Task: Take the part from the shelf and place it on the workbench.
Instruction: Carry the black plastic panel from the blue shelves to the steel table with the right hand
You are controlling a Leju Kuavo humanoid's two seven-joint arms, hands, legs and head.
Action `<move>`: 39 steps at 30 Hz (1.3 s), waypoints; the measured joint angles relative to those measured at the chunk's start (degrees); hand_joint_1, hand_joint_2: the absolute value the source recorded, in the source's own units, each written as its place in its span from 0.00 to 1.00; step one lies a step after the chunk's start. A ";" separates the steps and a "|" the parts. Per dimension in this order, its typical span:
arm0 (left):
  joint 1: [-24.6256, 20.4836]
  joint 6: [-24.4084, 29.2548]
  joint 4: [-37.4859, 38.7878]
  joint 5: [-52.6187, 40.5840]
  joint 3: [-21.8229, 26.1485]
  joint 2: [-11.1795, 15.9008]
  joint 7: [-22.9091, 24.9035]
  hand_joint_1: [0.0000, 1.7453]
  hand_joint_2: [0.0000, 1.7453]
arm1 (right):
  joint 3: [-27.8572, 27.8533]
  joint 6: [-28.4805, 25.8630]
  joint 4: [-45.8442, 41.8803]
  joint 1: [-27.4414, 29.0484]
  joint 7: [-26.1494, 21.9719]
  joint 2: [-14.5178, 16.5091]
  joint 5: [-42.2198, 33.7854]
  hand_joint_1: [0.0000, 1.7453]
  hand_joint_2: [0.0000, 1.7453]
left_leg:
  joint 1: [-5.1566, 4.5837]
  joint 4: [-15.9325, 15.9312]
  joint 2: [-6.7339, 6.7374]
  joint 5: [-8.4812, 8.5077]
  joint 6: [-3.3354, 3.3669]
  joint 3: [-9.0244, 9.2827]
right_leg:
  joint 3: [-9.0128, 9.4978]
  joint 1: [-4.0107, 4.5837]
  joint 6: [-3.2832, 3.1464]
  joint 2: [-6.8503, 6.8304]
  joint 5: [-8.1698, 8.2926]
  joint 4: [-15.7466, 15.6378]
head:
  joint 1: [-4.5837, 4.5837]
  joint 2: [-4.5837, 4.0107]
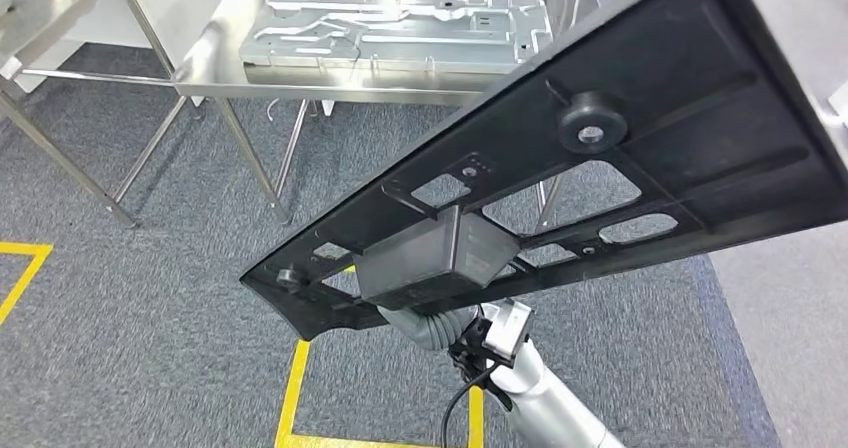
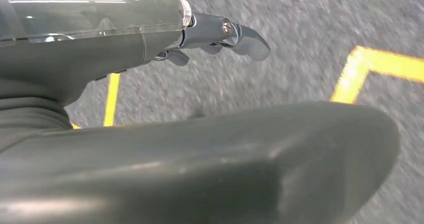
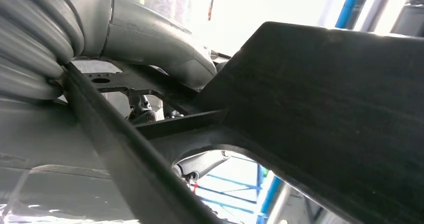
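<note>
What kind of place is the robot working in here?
Probably a factory or workshop floor: a steel workbench carrying a stamped metal panel, grey carpet with yellow floor tape, and the right hand holding a black part.

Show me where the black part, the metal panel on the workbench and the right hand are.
black part (image 1: 700, 118), head view, on its flat underside.
metal panel (image 1: 400, 33), head view, on its stamped top face.
right hand (image 3: 150, 39), right wrist view, on the grey thumb.
</note>
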 joint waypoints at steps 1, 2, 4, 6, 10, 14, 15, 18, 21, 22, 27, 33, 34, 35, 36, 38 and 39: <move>-0.13 -0.02 -0.01 -0.01 -0.01 -0.04 0.00 0.00 0.00 | -0.01 0.00 -0.10 -0.11 -0.01 0.02 0.00 1.00 1.00 | 0.07 2.63 -0.01 -0.87 -0.18 -1.37 | 0.55 -0.07 -0.24 -0.02 -0.18 -0.11 | -0.01 0.00; -0.22 -0.03 -0.01 -0.02 -0.01 -0.09 -0.01 0.00 0.00 | -0.01 0.00 -0.16 -0.17 -0.01 0.03 0.00 1.00 1.00 | 0.12 6.13 -0.04 -2.04 -0.40 -3.35 | 0.93 -0.02 -0.44 -0.04 -0.48 -0.14 | -0.01 0.00; -0.10 0.02 -0.01 -0.02 -0.01 -0.11 0.00 0.00 0.00 | -0.01 0.00 -0.17 0.00 0.00 0.05 0.00 1.00 1.00 | 0.16 12.68 -0.04 -4.64 -0.77 -8.05 | 1.53 0.13 -0.67 0.05 -1.16 -0.14 | -0.01 0.00; 0.20 0.06 0.00 -0.01 0.01 -0.10 0.01 0.00 0.00 | 0.00 0.00 -0.16 0.26 0.00 0.04 0.00 1.00 1.00 | 0.15 13.02 -0.04 -4.13 -0.68 -10.06 | 2.46 0.19 -0.64 0.29 -1.95 -0.13 | -0.01 0.00; 0.27 0.05 0.00 -0.03 0.01 -0.03 -0.04 0.00 0.00 | 0.00 0.00 -0.16 0.22 -0.01 0.05 0.00 1.00 1.00 | -0.12 0.49 -0.03 4.15 0.30 -6.80 | 4.58 0.29 0.07 0.46 -3.67 -0.06 | 0.00 0.00; 0.43 0.02 0.01 -0.04 0.02 0.03 -0.16 0.00 0.00 | 0.02 0.01 -0.18 0.09 0.02 0.07 0.04 1.00 1.00 | -0.29 -1.94 -0.25 5.00 1.74 -5.51 | 4.83 0.36 1.46 0.51 -4.06 0.80 | -0.01 0.01; 0.43 -0.01 0.01 -0.04 0.03 0.03 -0.17 0.00 0.00 | 0.02 0.01 -0.19 0.01 0.01 0.07 0.04 1.00 1.00 | -0.17 -2.16 -0.33 4.87 2.07 -5.03 | 4.45 0.34 1.77 0.46 -4.15 2.10 | -0.01 0.01; 0.22 -0.05 0.00 -0.04 0.03 0.05 -0.23 0.00 0.00 | -0.01 0.01 -0.18 -0.15 -0.03 0.05 0.04 1.00 1.00 | -0.08 -2.48 -0.41 4.19 2.64 -3.89 | -0.77 0.02 2.54 0.33 -7.19 10.81 | 0.00 0.00; 0.33 -0.05 0.02 -0.04 0.03 0.05 -0.24 0.00 0.00 | -0.01 0.00 -0.13 0.23 -0.02 -0.05 0.04 1.00 1.00 | -0.12 -2.48 -0.45 3.17 2.68 -2.94 | -6.06 -0.28 2.87 0.30 -8.89 16.12 | -0.01 0.00; 0.39 -0.05 0.02 -0.04 0.03 0.05 -0.23 0.00 0.00 | -0.01 -0.01 -0.13 0.30 -0.05 -0.08 0.04 1.00 1.00 | -0.15 -2.48 -0.46 2.76 2.62 -2.42 | -6.00 -0.34 2.83 0.29 -7.23 14.23 | -0.01 0.00; 0.30 -0.08 0.02 -0.06 0.04 0.05 -0.31 0.00 0.00 | -0.06 -0.14 -0.19 0.39 -1.04 -0.13 0.03 1.00 1.00 | -0.16 -2.51 -0.49 0.96 1.49 -0.06 | -1.45 0.33 1.37 0.05 -0.28 0.75 | -0.01 0.00; -0.13 -0.40 0.01 -0.49 0.06 0.04 -0.34 0.00 0.00 | -0.21 0.61 -0.49 0.22 -1.69 0.10 -1.11 1.00 1.00 | 0.22 6.71 -0.44 -2.09 0.03 -3.32 | 1.76 0.13 -0.53 0.43 -0.88 -0.29 | -0.01 0.00; -0.09 -0.43 0.02 -0.52 0.09 0.04 -0.33 0.00 0.00 | -0.22 0.90 -0.46 0.31 -1.72 0.13 -1.47 1.00 1.00 | 0.29 10.08 -0.44 -3.58 -0.21 -5.62 | 2.01 0.13 -0.60 0.68 -1.21 -0.28 | -0.01 0.00; 0.03 -0.43 0.02 -0.54 0.14 0.08 -0.31 0.00 0.00 | -0.22 1.14 -0.40 0.44 -1.72 0.15 -1.82 1.00 1.00 | 0.37 12.57 -0.43 -4.63 -0.44 -7.67 | 2.31 0.12 -0.57 1.08 -1.55 -0.27 | -0.01 0.00; 0.17 -0.42 0.02 -0.55 0.20 0.12 -0.30 0.00 0.00 | -0.24 1.32 -0.34 0.57 -1.72 0.14 -2.07 1.00 1.00 | 0.45 13.55 -0.44 -4.80 -0.62 -9.08 | 2.70 0.06 -0.47 1.59 -1.92 -0.26 | -0.01 0.00; 0.41 -0.39 0.02 -0.58 0.34 0.18 -0.29 0.00 0.00 | -0.26 1.57 -0.21 0.66 -1.72 0.16 -2.38 1.00 1.00 | 0.64 9.51 -0.62 -1.48 -0.84 -9.00 | 3.84 -0.16 -0.10 2.68 -2.78 -0.24 | -0.01 0.00; 0.53 -0.38 0.03 -0.61 0.38 0.19 -0.30 0.00 0.00 | -0.29 1.66 -0.18 0.65 -1.72 0.16 -2.44 1.00 1.00 | 0.78 5.51 -1.20 1.51 -0.93 -8.04 | 4.40 -0.28 0.16 3.16 -3.28 -0.24 | -0.01 0.00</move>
